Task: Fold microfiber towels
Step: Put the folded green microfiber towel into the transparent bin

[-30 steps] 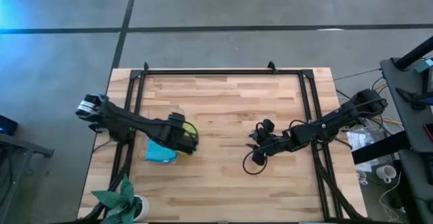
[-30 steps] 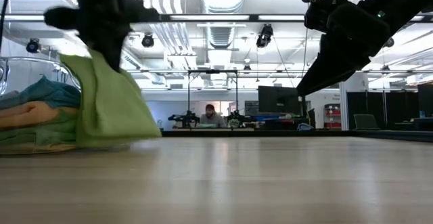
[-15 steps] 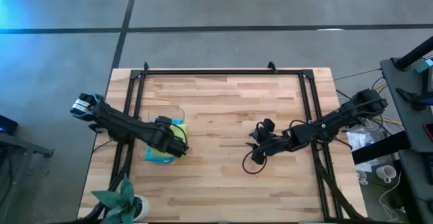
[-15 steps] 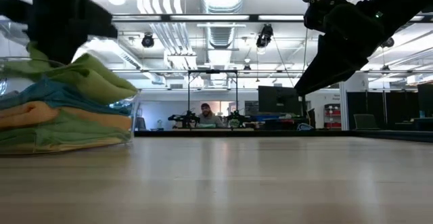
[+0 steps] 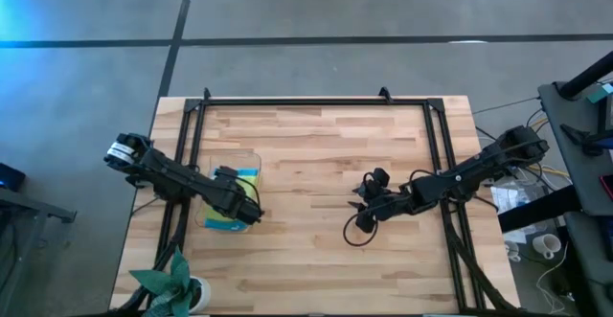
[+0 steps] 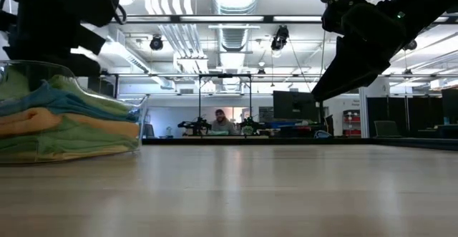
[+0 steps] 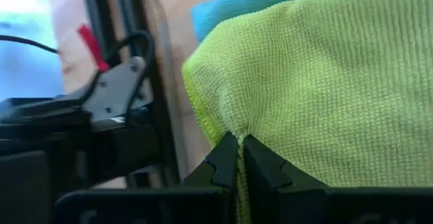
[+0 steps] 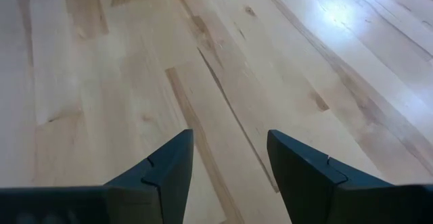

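A clear container stands at the table's left with a stack of folded microfiber towels in it. The lime green towel lies on top, over a light blue one, an orange one and a darker green one. My left gripper is over the container, shut on the lime green towel. My right gripper hangs open over bare wood right of the table's middle, nothing between its fingers. My left gripper pinches the lime green towel between its two fingers at a puckered spot by the towel's rounded edge; one layer or several, I cannot tell. The fingers slant down from above. The towel rests slack on the light blue towel in the stack.
A potted plant with pointed leaves stands at the near left corner. A black frame runs along the table's far, left and right sides. Bare wood lies between the two grippers.
My left gripper, still shut on the lime green towel, has gone down and toward the table's left edge into the container, tipping further from straight down. The towel, which hung below the fingers beside the stack, now lies on top of it.
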